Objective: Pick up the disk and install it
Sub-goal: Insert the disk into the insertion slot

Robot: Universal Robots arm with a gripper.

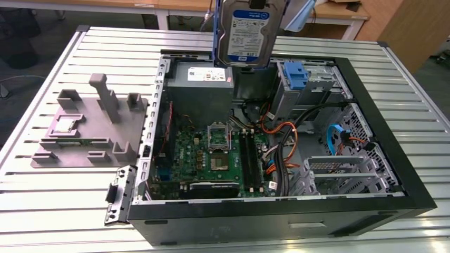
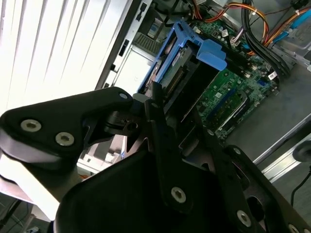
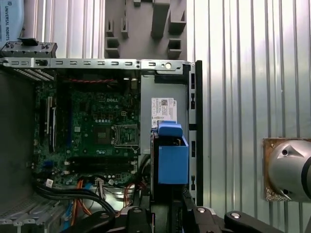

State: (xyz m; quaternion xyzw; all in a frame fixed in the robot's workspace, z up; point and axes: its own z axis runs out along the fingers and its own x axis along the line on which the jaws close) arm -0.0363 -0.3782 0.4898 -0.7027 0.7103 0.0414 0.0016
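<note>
Black linkage arms of the gripper (image 2: 177,104) loom closest in the second wrist view. Its two fingers (image 2: 156,111) press against opposite sides of the disk (image 2: 182,73), pinching it by the blue carrier frame. In the exterior view the disk (image 1: 244,31) hangs upright in the upper middle of the frame, raised above the open computer case (image 1: 414,203), with its blue-and-white label facing the camera. Its lower edge overlaps, in the picture, the grey power supply (image 1: 200,75) with a white sticker at the far end of the case. To the exterior view's right of that, a bare blue bracket (image 1: 296,74) stands in a metal drive bay. The green motherboard (image 1: 211,158) covers the middle of the case floor, orange cables (image 1: 285,138) and a blue cable (image 1: 336,134) loop beside it, and a perforated metal cage (image 1: 338,171) sits in the lower right. The case lies on its side on a slatted metal table (image 1: 56,205). A grey fixture plate (image 1: 84,132) with upright blocks rests on the table at the exterior view's left, just beside the case. In the first wrist view the disk's blue carrier hovers over the power supply's sticker.
</note>
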